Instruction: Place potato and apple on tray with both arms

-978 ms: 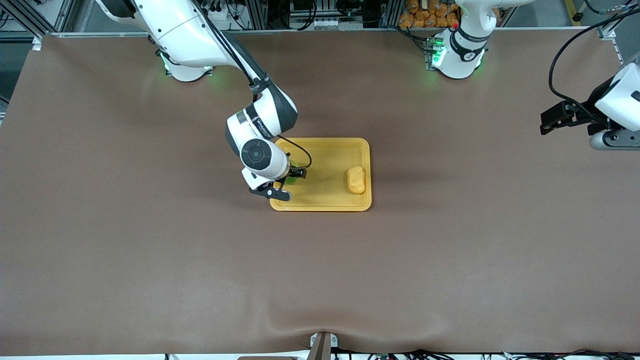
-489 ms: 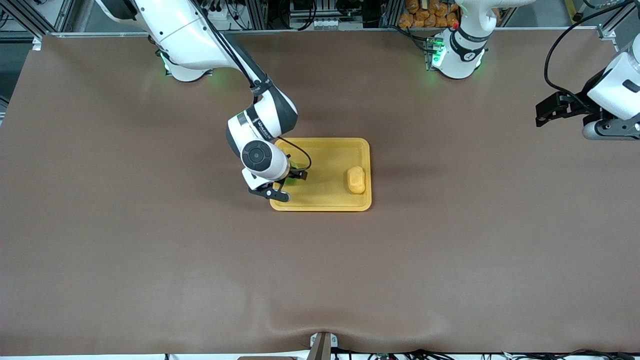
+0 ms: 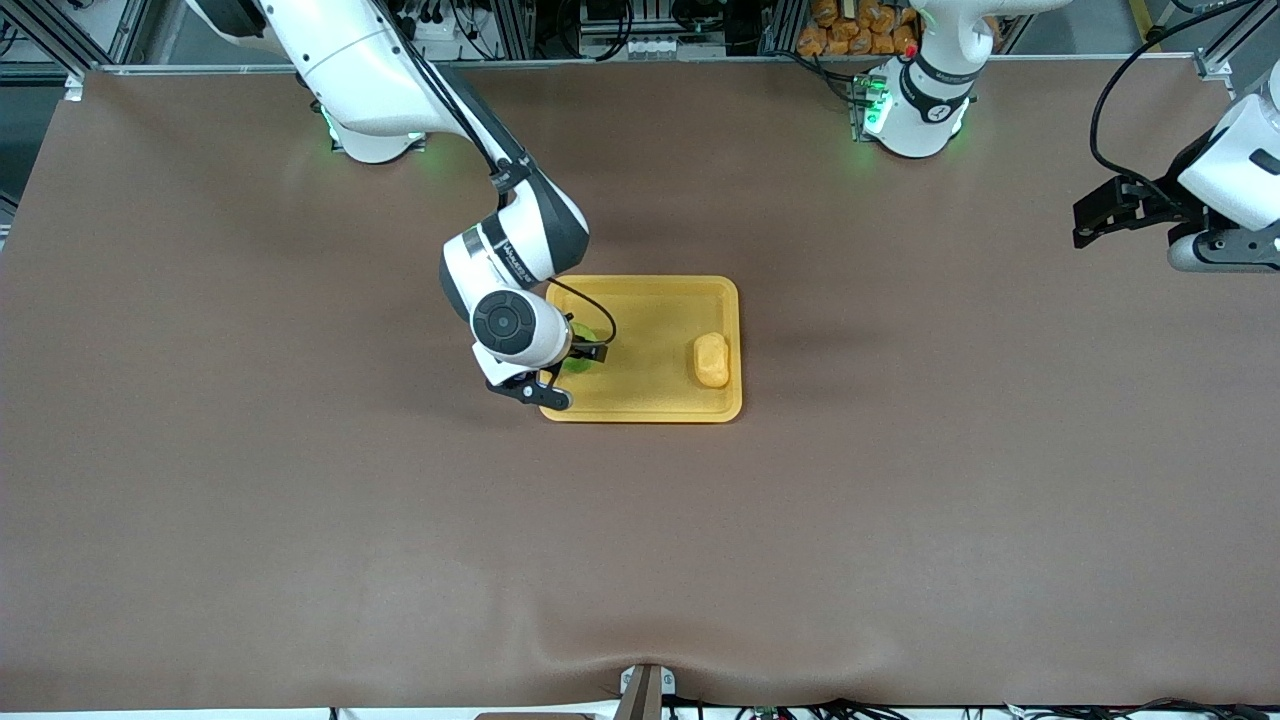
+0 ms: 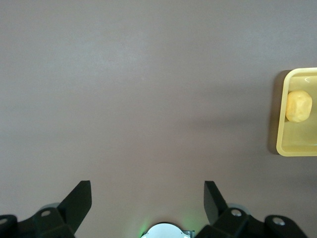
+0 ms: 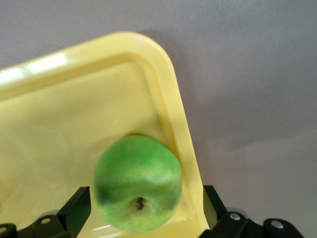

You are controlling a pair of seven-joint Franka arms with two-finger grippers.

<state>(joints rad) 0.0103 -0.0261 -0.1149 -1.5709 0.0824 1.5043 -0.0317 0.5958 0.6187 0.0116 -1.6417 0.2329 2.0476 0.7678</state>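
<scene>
The green apple (image 3: 578, 362) (image 5: 137, 183) rests on the yellow tray (image 3: 650, 340) (image 5: 74, 124), close to the rim at the end toward the right arm. My right gripper (image 3: 568, 372) (image 5: 146, 198) is open, one finger on each side of the apple, with a small gap to each. The yellow-orange potato (image 3: 712, 360) (image 4: 298, 105) lies on the tray (image 4: 297, 144) at the end toward the left arm. Well away from the tray, my left gripper (image 3: 1220, 258) (image 4: 147, 193) hangs open and empty over bare table at the left arm's end.
Brown cloth covers the whole table (image 3: 300, 520). The two arm bases with green lights (image 3: 370, 135) (image 3: 905, 115) stand along the edge farthest from the front camera. A small bracket (image 3: 642, 690) sits at the nearest edge.
My right gripper has opened and let go of the apple, which now rests on the tray and shows more. The right hand shifted slightly toward its own end. The left arm drew back a little.
</scene>
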